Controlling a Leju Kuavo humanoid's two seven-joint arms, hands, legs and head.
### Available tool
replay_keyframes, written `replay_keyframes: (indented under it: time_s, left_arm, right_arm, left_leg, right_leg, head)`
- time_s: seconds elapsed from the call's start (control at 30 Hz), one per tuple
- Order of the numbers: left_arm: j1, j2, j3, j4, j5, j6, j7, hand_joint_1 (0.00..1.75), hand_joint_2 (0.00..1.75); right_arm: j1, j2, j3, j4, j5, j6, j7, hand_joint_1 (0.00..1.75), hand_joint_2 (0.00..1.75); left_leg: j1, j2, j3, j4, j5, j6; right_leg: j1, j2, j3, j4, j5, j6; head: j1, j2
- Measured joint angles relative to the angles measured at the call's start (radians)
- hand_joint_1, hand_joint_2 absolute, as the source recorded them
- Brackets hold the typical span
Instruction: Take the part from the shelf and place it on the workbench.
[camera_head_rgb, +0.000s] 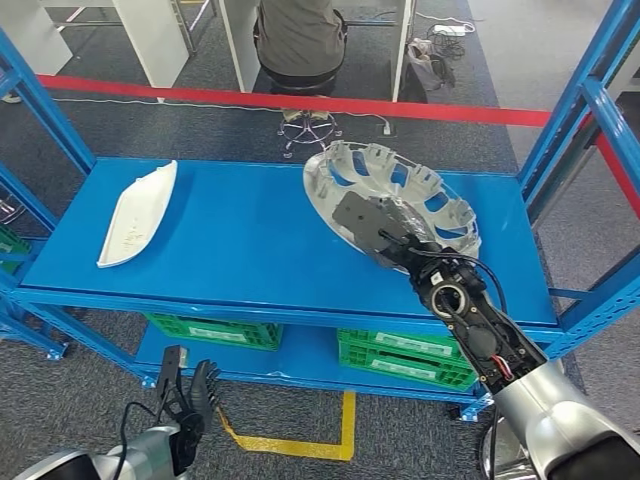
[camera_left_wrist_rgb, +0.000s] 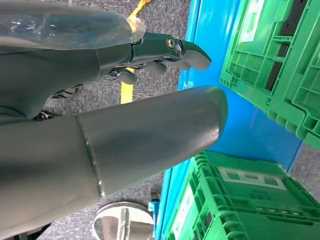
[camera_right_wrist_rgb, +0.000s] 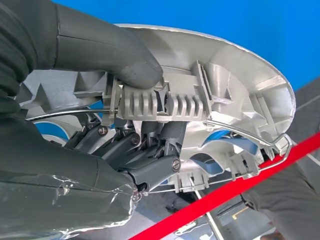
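A round silver hubcap (camera_head_rgb: 400, 190) lies on the blue shelf (camera_head_rgb: 249, 235) at its right side, tilted with its near edge raised. My right hand (camera_head_rgb: 385, 235) grips its near rim. Up close, the thumb (camera_right_wrist_rgb: 109, 50) presses on a ribbed clip of the hubcap (camera_right_wrist_rgb: 234, 70) while the darker fingers (camera_right_wrist_rgb: 151, 155) curl under the rim. A white curved panel (camera_head_rgb: 140, 212) rests on the shelf's left part. My left hand (camera_head_rgb: 189, 400) hangs low in front of the shelf with its fingers (camera_left_wrist_rgb: 170, 50) apart and nothing in it.
Green crates (camera_head_rgb: 400, 355) stand on the lower shelf level, also close to my left hand (camera_left_wrist_rgb: 279, 60). Blue uprights (camera_head_rgb: 581, 110) frame the shelf on both sides. Behind it runs red barrier tape (camera_head_rgb: 226, 97), and a person sits on a chair (camera_head_rgb: 302, 45).
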Motion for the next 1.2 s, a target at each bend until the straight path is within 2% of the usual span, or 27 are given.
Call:
replay_keyframes:
  time_s: [0.27,0.5,0.73,1.2]
  left_arm:
    - [0.012,0.007,0.000,0.000,0.009,0.000,-0.006,0.00,0.00]
    - [0.013,0.008,0.000,0.000,0.007,0.000,-0.006,0.00,0.00]
    - [0.012,0.007,0.000,0.000,0.009,0.000,-0.007,0.00,0.00]
    - [0.010,0.005,0.000,0.000,0.003,0.002,-0.006,0.00,0.00]
  right_arm:
    - [-0.038,-0.022,-0.074,-0.033,-0.134,-0.030,-0.052,1.75,1.75]
    - [-0.066,-0.038,-0.116,-0.064,-0.197,-0.066,-0.076,1.75,1.75]
    - [-0.080,-0.051,-0.133,-0.114,-0.221,-0.138,-0.081,1.75,1.75]
    - [-0.074,-0.068,-0.136,-0.190,-0.242,-0.151,-0.096,1.75,1.75]
  left_leg:
    - [0.000,0.000,-0.001,0.000,0.000,0.000]
    - [0.000,0.000,-0.001,0.000,0.000,0.000]
    - [0.000,0.000,-0.002,0.000,0.000,0.000]
    - [0.000,0.000,-0.002,0.000,0.000,0.000]
  right_leg:
    - [0.000,0.000,-0.001,0.000,0.000,0.000]
    - [0.000,0.000,-0.001,0.000,0.000,0.000]
    - [0.000,0.000,-0.002,0.000,0.000,0.000]
    - [0.000,0.000,-0.003,0.000,0.000,0.000]
  head:
    - [0.000,0.000]
    - [0.000,0.000]
    - [0.000,0.000]
    - [0.000,0.000]
